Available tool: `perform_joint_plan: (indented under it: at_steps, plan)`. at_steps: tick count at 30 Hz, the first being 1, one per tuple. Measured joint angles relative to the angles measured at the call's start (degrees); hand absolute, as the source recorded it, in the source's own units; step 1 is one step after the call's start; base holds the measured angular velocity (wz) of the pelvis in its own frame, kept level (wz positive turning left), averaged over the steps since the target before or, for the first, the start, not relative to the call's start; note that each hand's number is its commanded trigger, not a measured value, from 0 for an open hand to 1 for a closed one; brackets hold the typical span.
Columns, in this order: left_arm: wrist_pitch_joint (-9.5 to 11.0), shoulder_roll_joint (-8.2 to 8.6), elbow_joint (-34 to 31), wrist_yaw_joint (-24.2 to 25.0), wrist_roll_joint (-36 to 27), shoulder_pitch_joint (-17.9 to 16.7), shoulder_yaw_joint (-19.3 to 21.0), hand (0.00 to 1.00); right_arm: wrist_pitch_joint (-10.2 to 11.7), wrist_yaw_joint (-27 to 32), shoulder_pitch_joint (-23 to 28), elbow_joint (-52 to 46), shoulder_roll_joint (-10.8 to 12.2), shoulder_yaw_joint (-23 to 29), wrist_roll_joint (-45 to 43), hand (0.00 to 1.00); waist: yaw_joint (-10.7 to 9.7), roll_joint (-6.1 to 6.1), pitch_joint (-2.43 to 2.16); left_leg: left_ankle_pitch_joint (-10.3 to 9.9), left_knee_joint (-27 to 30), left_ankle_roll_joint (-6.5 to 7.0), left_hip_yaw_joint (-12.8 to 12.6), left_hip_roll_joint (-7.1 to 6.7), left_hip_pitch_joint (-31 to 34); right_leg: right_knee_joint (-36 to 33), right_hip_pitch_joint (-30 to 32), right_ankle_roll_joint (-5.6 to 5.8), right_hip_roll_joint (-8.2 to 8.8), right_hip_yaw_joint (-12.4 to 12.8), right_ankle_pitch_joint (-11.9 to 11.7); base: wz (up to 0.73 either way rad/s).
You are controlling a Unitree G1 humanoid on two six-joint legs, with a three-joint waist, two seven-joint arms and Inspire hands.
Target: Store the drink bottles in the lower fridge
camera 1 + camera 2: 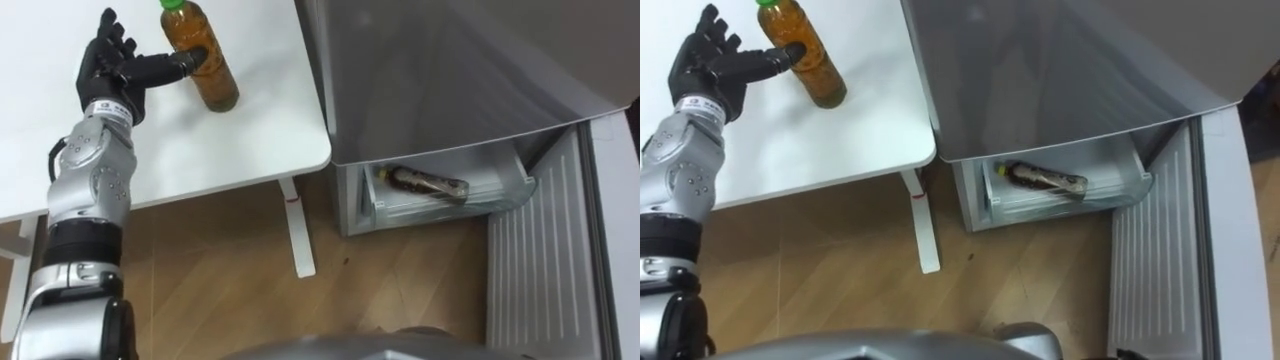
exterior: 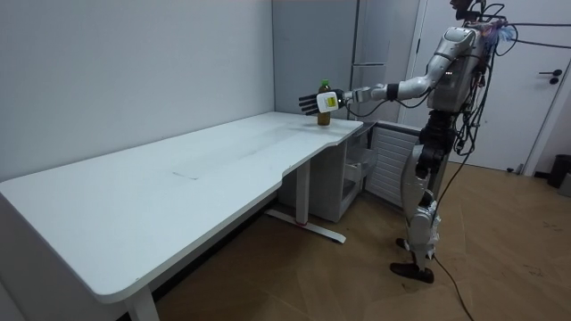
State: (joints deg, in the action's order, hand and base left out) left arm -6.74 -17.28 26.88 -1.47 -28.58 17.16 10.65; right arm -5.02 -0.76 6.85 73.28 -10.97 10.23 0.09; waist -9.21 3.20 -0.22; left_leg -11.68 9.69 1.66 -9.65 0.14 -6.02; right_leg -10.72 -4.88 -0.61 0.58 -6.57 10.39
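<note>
A bottle of brown drink with a green cap [image 1: 205, 60] [image 1: 808, 52] [image 2: 326, 105] stands upright near the white table's [image 1: 200, 150] corner beside the fridge. My left hand [image 1: 112, 66] [image 1: 710, 62] [image 2: 309, 102] reaches out to the bottle's left side with its fingers spread straight. Its thumb tip touches the bottle's side without closing round it. A second bottle of dark drink [image 1: 428, 183] [image 1: 1045, 179] lies on its side in the open lower fridge drawer [image 1: 450, 205].
The grey fridge [image 1: 450, 70] stands against the table's right edge, its lower door [image 1: 540, 270] swung open to the right. A white table leg [image 1: 298, 225] rises from the wooden floor between the table and the drawer. I stand in front of the open fridge.
</note>
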Motion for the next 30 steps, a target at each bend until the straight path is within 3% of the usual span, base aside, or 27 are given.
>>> perform_joint_plan:
  at_steps: [9, 22, 30]
  plan:
    - [0.00, -0.35, 0.00, 2.09, -3.41, 0.00, 0.01, 0.00, -0.09, -1.27, -0.09, 0.04, -0.14, 0.00, -2.75, 0.00, 0.12, 0.08, 0.22, -0.01, -0.11, 0.00, -0.45, 0.08, -0.01, -0.02, 0.14, 0.00, 0.02, 0.22, 0.01, 0.00]
    - [0.01, -0.52, -0.62, 2.80, -3.42, -0.01, 0.02, 0.00, -0.05, -1.09, -0.39, 0.00, -0.16, 0.02, -2.93, 0.00, 0.29, 0.09, 0.23, -0.01, -0.15, 0.00, -0.50, 0.03, -0.30, -0.02, 0.19, 0.00, 0.03, 0.28, 0.00, 0.00]
    - [0.01, -1.46, -0.62, 3.32, -3.39, -0.01, 0.02, 0.00, -0.20, -1.11, -0.41, -0.02, -0.34, 0.02, -2.94, 0.00, 0.27, -0.06, 0.32, 0.00, -0.10, 0.00, -0.63, 0.03, -0.49, -0.07, 0.06, 0.00, 0.02, 0.43, 0.00, 0.00]
